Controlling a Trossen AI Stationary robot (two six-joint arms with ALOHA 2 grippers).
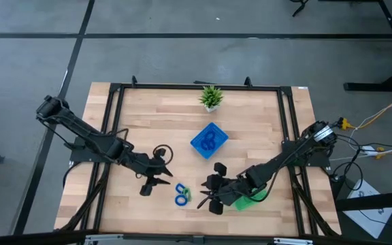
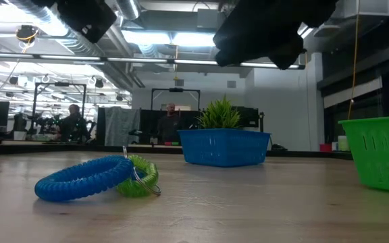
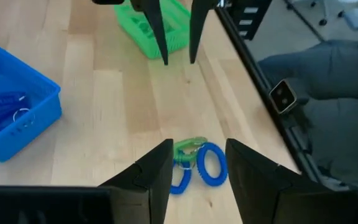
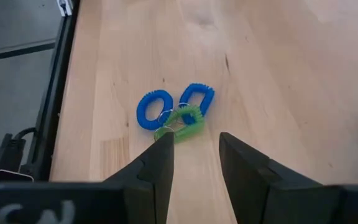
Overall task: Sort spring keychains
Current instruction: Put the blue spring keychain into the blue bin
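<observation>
A small cluster of spring keychains [image 1: 181, 194] lies on the wooden table near its near edge: two bright blue coils and one light green coil [image 4: 182, 122], hooked together. The low view shows a blue coil [image 2: 80, 179] against the green one [image 2: 140, 177]. More blue coils lie in the blue tray [image 1: 209, 141]. My left gripper [image 1: 160, 174] hovers open just left of the cluster, fingers either side of it in the left wrist view [image 3: 197, 146]. My right gripper [image 1: 204, 194] hovers open just right of it [image 4: 195, 138]. Neither touches a coil.
The green tray [image 1: 249, 200] sits at the near edge, mostly under my right arm; its wall shows in the low view [image 2: 380, 156]. A small potted plant [image 1: 211, 96] stands near the far edge. A black frame rail [image 1: 111, 122] borders the table. People show in the room beyond.
</observation>
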